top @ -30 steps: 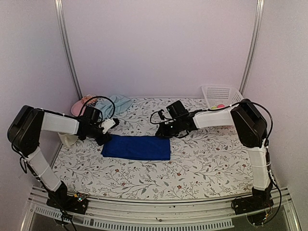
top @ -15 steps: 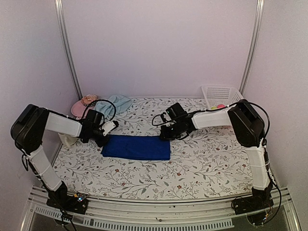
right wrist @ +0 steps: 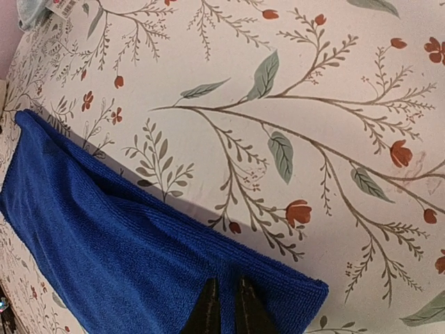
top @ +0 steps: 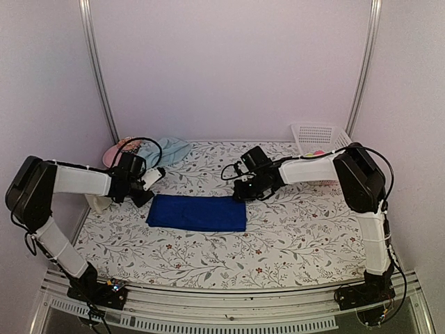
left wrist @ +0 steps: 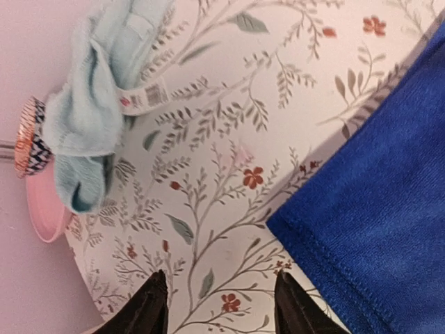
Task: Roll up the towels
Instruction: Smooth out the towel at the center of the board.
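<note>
Rolling could skew: right hand point(right wrist: 224, 296), fingers together, sits at one royal blue towel point(top: 197, 213) corner. Left hand point(left wrist: 220, 285) gapes, empty.

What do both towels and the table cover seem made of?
Dark blue towel: likely microfibre terry, matte; fine ribbed pile, stitched hem. Pale aqua towel: fluffier terry cloth, matte; fuzzy loops. Table cover: smooth printed sheet, possibly vinyl; no visible weave.

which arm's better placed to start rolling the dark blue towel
Right, probably. The right gripper, jaws nearly closed, is already over the blue towel at its far right corner. The left gripper is open over bare tablecloth beside the far left corner, off the towel.
</note>
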